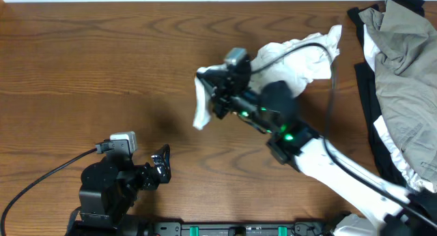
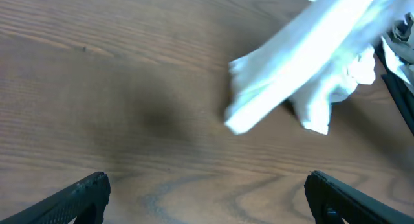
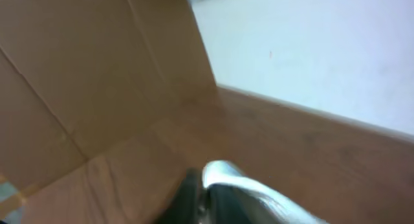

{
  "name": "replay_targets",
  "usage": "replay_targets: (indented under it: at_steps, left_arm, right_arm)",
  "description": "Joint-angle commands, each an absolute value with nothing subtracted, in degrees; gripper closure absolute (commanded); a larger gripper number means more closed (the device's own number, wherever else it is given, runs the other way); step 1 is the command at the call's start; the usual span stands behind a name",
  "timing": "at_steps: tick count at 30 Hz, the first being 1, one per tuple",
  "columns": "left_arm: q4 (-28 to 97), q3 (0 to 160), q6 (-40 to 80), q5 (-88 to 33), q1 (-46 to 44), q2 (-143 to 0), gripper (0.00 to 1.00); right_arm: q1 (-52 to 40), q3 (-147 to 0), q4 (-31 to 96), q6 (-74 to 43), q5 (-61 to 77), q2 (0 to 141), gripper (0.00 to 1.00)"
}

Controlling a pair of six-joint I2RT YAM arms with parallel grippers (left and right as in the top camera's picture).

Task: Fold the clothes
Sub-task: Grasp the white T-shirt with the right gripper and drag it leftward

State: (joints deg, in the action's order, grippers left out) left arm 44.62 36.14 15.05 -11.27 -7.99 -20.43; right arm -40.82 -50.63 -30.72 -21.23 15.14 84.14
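Of the two tools, the left tool (image 1: pixel 162 169) is nearest, released with jaws wide above the table (image 1: pixel 82 59). Mid-table, the right tool (image 1: pixel 207 93) is clenched on an edge of the one white T-shirt (image 1: pixel 300 59); a strip droops beside it and the rest lies bunched behind the arm, blurred in the left wrist view. The overhead and left wrist views show one olive-grey garment (image 1: pixel 403 65) on one black garment (image 1: pixel 381 154), far right.

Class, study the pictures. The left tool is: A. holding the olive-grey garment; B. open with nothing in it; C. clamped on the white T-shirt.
B: the left tool stands wide open over the bare table, with the white T-shirt ahead of it, not between its fingers.
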Motion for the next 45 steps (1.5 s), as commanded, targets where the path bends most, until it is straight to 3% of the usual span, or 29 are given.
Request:
replay_targets:
  at_steps: [1, 3, 6, 10, 12, 17, 23, 35, 39, 40, 42, 43, 45]
  left_arm:
    - [44.53, 36.88, 15.38, -11.6, -8.12, -20.43, 0.02]
    - [44.58, 36.88, 15.38, -11.6, -8.12, -20.43, 0.02]
    - [44.53, 36.88, 15.38, -11.6, -8.12, -20.43, 0.02]
    - [44.51, 36.88, 15.35, -11.62, -8.12, -20.43, 0.02]
    - [44.49, 36.88, 15.38, -11.6, -8.12, -20.45, 0.02]
    - [44.49, 36.88, 15.38, -11.6, -8.12, -20.45, 0.02]
    - [44.49, 36.86, 15.35, -11.57, -8.12, -20.49, 0.02]
    - [44.51, 36.86, 15.35, -11.57, -8.12, -20.49, 0.02]
    - [44.53, 36.86, 15.35, -11.57, -8.12, -20.49, 0.02]
    - [44.53, 36.86, 15.35, -11.57, -8.12, -20.49, 0.02]
    - [44.53, 36.86, 15.35, -11.57, -8.12, -20.49, 0.02]
    - [44.53, 36.86, 15.35, -11.55, -8.12, -20.49, 0.02]
    - [44.51, 36.86, 15.35, -11.57, -8.12, -20.49, 0.02]
  right_arm:
    - [-41.25, -51.99, -29.61, -22.65, 13.96, 87.59, 0.64]
    - [-40.01, -51.99, -26.83, -21.41, 13.52, 87.83, 0.62]
    - [-36.64, -51.99, -22.44, -20.71, 12.78, 86.3, 0.41]
    - [-30.24, -51.99, -12.36, -20.69, 9.85, 82.91, 0.36]
    - [-26.61, -51.99, -6.37, -19.11, 9.78, 81.52, 0.28]
    - [-20.43, -51.94, 8.16, -15.46, 9.02, 81.28, 0.33]
    - [-19.62, -51.83, 18.72, -4.95, 10.48, 86.08, 0.35]
    - [-19.94, -51.81, 19.07, 5.04, 15.68, 97.12, 0.32]
    - [-20.32, -51.81, 18.04, 6.24, 15.79, 99.42, 0.4]
    - [-20.47, -51.81, 18.02, 6.35, 16.03, 99.79, 0.51]
    - [-20.97, -51.81, 18.22, 6.33, 16.25, 100.4, 0.92]
    - [-21.15, -51.81, 18.39, 6.33, 16.4, 100.4, 0.99]
    - [-21.87, -51.83, 18.9, 6.31, 17.65, 99.85, 0.99]
